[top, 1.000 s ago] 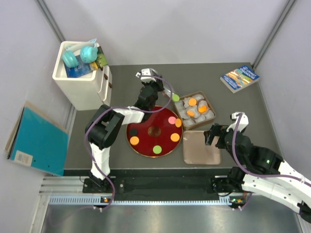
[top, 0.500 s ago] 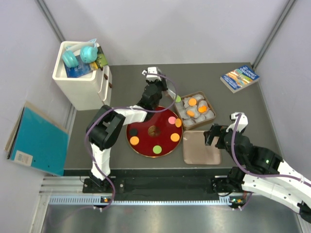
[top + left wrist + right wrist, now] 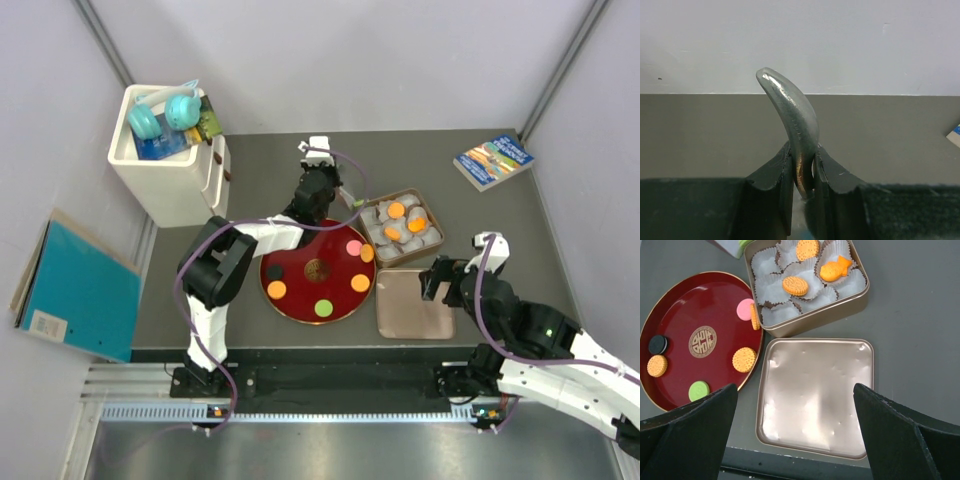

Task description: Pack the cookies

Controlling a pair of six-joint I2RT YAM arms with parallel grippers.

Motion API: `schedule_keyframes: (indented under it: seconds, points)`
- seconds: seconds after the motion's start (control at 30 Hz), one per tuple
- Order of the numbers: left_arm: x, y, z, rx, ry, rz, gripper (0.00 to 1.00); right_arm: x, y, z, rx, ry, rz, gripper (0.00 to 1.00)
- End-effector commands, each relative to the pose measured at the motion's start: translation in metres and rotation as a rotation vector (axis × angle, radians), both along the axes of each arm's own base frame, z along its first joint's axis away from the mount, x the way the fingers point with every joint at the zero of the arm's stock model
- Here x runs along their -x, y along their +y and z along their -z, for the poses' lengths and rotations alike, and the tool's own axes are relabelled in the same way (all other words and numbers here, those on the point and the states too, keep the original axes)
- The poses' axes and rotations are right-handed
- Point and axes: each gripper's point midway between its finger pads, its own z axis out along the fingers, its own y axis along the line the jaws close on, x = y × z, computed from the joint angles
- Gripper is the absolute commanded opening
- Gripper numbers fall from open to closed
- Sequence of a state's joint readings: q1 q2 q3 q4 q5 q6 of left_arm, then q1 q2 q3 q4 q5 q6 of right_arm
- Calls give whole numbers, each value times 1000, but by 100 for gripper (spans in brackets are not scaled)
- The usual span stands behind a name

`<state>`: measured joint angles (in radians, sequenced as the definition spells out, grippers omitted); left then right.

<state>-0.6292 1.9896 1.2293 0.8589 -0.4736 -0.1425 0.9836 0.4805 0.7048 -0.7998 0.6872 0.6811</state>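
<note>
The red plate [image 3: 690, 295] bears a gold emblem [image 3: 702, 341] I can't read. My left gripper [image 3: 802, 167], arm stretched forward, pinches a curved metal strip [image 3: 792, 115]. My right gripper [image 3: 794, 390] hangs wide open and empty over the lid [image 3: 815, 415]. The cookies [image 3: 795, 285] lie ahead in the tin [image 3: 815, 322] and ahead-left on the plate.

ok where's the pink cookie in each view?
Top external: pink cookie on the red plate, right side.
Right wrist: upper left of centre, at the plate's edge by the tin.
Left wrist: not in it; only the left end effector shut on a silver curved tool.
Shared landmark: the plate's gold emblem, in top external and right wrist.
</note>
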Motion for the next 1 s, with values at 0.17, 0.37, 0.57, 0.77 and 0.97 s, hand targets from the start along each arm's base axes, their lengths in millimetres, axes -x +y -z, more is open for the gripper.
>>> schedule_keyframes:
  seconds: [0.17, 0.37, 0.57, 0.77, 0.97]
  points:
    - [1, -5, -41, 65, -92, 24, 0, -3, 3, -3, -13, -19, 1, 99]
    - [3, -1, -50, 87, -115, 11, 0, -3, 3, -3, -14, -18, 1, 99]
    - [1, 42, -61, 72, -136, -167, 0, -4, 4, -2, -6, -15, -2, 99]
    - [17, 90, -67, 218, -85, -198, 0, -6, 9, 0, 1, -7, -11, 99]
    - [59, 94, -45, 339, -9, -59, 0, -7, 18, 9, 5, 15, -24, 99]
